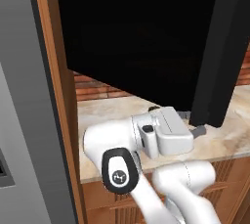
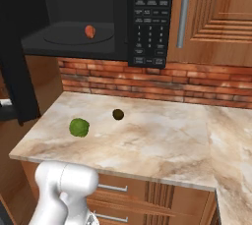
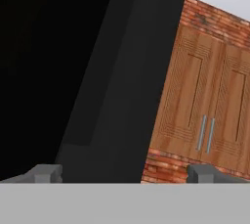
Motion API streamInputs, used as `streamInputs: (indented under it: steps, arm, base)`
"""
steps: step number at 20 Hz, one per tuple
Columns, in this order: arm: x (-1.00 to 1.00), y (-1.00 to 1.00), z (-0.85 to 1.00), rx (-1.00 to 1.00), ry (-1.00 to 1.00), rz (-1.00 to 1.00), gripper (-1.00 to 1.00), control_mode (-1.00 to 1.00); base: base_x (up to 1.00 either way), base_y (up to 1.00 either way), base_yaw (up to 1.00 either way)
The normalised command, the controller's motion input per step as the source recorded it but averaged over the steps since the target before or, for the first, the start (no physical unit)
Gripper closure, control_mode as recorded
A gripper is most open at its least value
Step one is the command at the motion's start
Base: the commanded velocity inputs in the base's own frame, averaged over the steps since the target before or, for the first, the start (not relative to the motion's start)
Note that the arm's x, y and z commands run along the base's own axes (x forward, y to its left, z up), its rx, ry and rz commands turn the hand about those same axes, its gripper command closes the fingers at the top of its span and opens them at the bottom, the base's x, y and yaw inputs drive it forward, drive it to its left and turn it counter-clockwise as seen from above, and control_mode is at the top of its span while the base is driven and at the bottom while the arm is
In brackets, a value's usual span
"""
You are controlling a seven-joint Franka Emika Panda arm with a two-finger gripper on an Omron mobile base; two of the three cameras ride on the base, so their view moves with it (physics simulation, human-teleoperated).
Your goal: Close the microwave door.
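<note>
Marble surface (image 2: 162,135) lay below the microwave (image 2: 98,17); its door (image 1: 141,37) stood swung open. The end effector (image 3: 124,173), spread empty, was placed beside the door's edge, ready for pushing shut.

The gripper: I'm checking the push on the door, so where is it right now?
In the left base view the gripper sits low over the counter, at the bottom edge of the open microwave door, fingers spread.

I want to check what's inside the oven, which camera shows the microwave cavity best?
The right base view: the microwave cavity is open to it, with an orange item on the turntable. The left base view and hand view show the microwave door instead, blocking the cavity.
</note>
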Motion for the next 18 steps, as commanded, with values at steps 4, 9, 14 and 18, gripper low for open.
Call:
streamInputs:
  steps: [4, 9, 14, 18]
  arm:
    - [0.34, -0.79, 0.00, 0.06, -0.01, 0.16, -1.00, -1.00]
    - [0.45, -0.87, 0.00, 0.10, 0.00, 0.31, -1.00, -1.00]
    - [0.27, -0.63, 0.05, 0.09, 0.00, 0.38, -1.00, -1.00]
    - [0.21, -0.44, 0.07, 0.08, 0.00, 0.45, -1.00, -1.00]
  base:
    - [0.00, 0.00, 0.00]
    - [0.00, 0.00, 0.00]
    - [0.00, 0.00, 0.00]
    - [0.00, 0.00, 0.00]
